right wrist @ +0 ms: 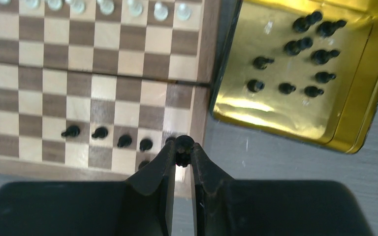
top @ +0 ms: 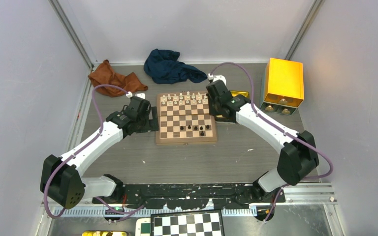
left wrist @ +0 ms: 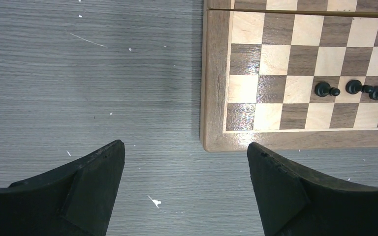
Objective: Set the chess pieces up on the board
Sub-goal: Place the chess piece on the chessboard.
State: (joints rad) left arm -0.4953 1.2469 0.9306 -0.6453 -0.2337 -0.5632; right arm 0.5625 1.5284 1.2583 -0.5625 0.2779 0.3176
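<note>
Pale grey walls (top: 24, 59), grey woodgrain tabletop (top: 187, 162)

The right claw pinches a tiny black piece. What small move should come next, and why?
Probably lower it onto the square below and let go: the right gripper holds the black piece over the board, at the end of a row of black pieces standing there.

Fixed overhead view, wide, both wrist views close, facing down, all sharing the board (top: 174, 125)

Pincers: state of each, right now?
Left pincer: open, holding nothing.
Right pincer: closed on a black chess piece.
</note>
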